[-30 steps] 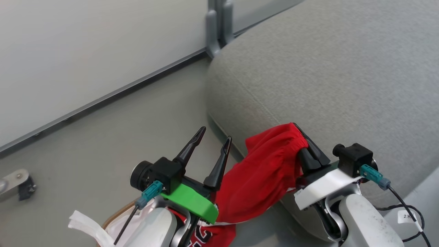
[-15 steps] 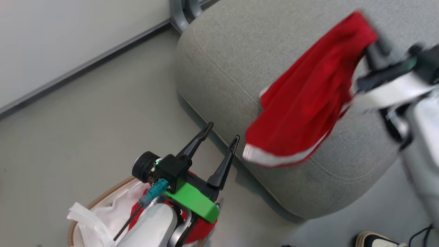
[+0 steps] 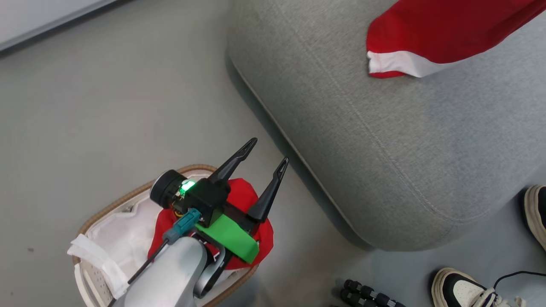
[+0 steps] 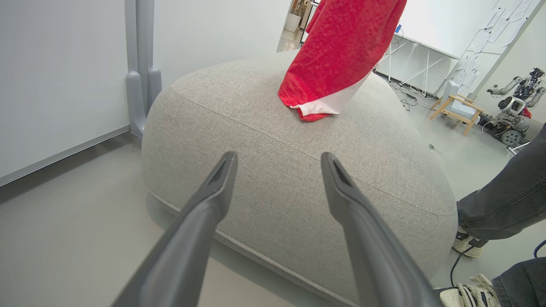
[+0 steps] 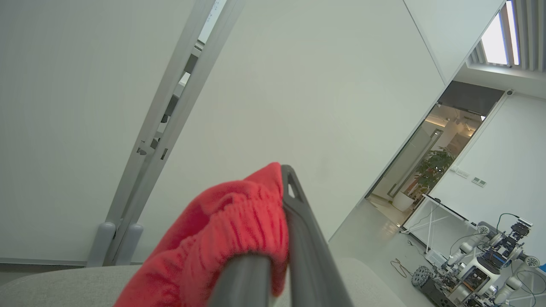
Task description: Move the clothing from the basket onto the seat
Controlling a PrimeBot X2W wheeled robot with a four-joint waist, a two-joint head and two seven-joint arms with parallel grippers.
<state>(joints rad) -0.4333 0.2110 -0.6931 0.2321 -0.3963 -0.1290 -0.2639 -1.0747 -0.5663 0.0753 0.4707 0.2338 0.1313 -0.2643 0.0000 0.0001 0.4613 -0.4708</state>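
Note:
A red garment with white trim (image 3: 431, 30) hangs over the grey seat (image 3: 384, 162), its hem (image 4: 318, 108) touching the cushion top. My right gripper (image 5: 279, 187) is shut on that garment's gathered waistband (image 5: 230, 226), held high above the seat. More red clothing (image 3: 244, 197) lies in the white basket (image 3: 128, 198) with the brown rim at the lower left of the head view. Above the basket's right end hovers my left gripper (image 3: 269, 151), open and holding nothing; its fingers (image 4: 204, 213) point at the seat's side (image 4: 281, 187).
The basket stands on the grey floor just left of the seat. A person's shoes (image 3: 460, 290) and trouser leg (image 4: 503, 200) are by the seat's near right corner. A black ribbed object (image 3: 367, 293) lies on the floor there. A grey post (image 4: 140, 76) stands at the wall.
The head camera has tilted down toward the basket. My right gripper has carried the red garment up from the seat's edge to above the cushion. The left gripper stays open over the basket.

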